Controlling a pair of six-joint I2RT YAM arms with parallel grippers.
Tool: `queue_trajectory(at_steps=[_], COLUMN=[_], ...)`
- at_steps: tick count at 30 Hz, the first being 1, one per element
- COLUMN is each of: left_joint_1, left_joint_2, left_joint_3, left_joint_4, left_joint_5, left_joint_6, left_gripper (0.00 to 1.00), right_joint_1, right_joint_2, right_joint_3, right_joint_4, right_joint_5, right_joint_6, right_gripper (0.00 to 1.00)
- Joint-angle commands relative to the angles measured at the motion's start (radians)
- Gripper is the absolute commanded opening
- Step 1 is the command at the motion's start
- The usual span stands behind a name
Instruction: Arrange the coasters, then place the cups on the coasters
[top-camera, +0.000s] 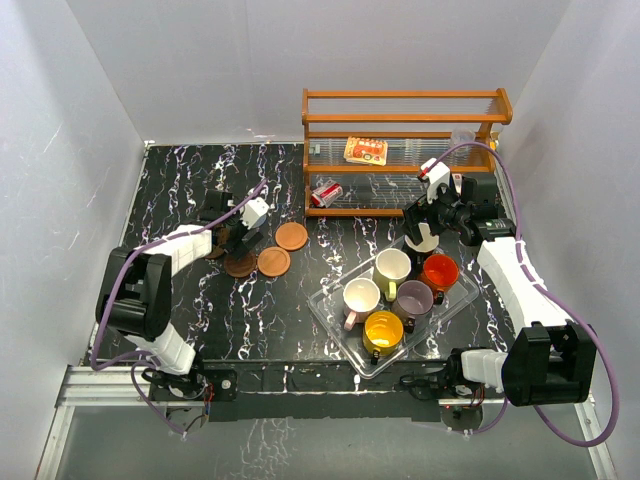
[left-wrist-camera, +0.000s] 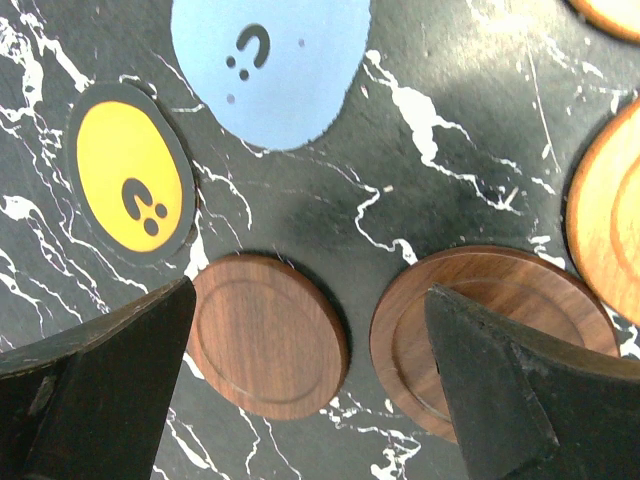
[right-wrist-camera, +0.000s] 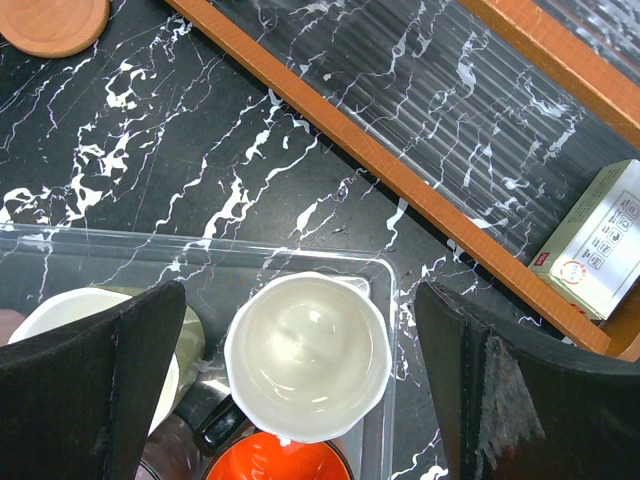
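**STATION STATUS: COASTERS LEFT, CUPS IN TRAY RIGHT**

**Top view.** The left gripper (top-camera: 238, 236) stands over the coaster group on the left half of the black marbled table (top-camera: 180, 170). Its jaws are apart and hold nothing. Two orange-brown coasters (top-camera: 292, 236) lie just right of it. The right gripper (top-camera: 425, 225) hangs over the far corner of the clear tray (top-camera: 335, 318), right of centre, with its jaws also apart. The tray holds the olive-cream cup (top-camera: 392, 268), orange-red cup (top-camera: 440, 270), mauve cup (top-camera: 413, 298), pale pink cup (top-camera: 361, 297) and yellow cup (top-camera: 384, 330). A wooden rack (top-camera: 405, 95) stands at the far edge.

**Left wrist view.** The fingers (left-wrist-camera: 110, 400) are spread wide. Two dark brown coasters lie flat on the table between them, one to the left (left-wrist-camera: 268, 335) and one to the right (left-wrist-camera: 480, 320), apart from each other. Farther out lie the blue-grey coaster (left-wrist-camera: 270, 60) and, to its left, a yellow-faced coaster (left-wrist-camera: 130, 175) with a dark rim (each carries a small printed mark). An orange-brown coaster enters at the right edge.

**Right wrist view.** The fingers (right-wrist-camera: 90, 390) are spread wide. The black cup (right-wrist-camera: 308, 355) has a white interior and stands upright in the tray's far corner, below the gap between the fingers. They do not touch it. The orange-red cup sits just near of it and the olive-cream cup to its left. Beyond the tray runs the rack's lower rail, with a small white box (right-wrist-camera: 600, 240) on the shelf.
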Motion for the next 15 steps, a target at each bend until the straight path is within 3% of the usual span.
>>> queue_trajectory(at_steps=[1, 15], left_joint_1=[-0.008, -0.058], left_joint_2=[0.075, 0.146], left_joint_3=[-0.002, 0.058], left_joint_4=[-0.072, -0.046], left_joint_5=[0.056, 0.075], left_joint_6=[-0.019, -0.073], left_gripper=[0.99, 0.99], right_joint_1=[-0.003, -0.003], right_joint_2=[0.002, 0.009], right_joint_3=[0.002, 0.003], right_joint_4=[0.034, 0.033], right_joint_5=[0.009, 0.01], right_joint_6=[-0.014, -0.015], right_gripper=[0.98, 0.98])
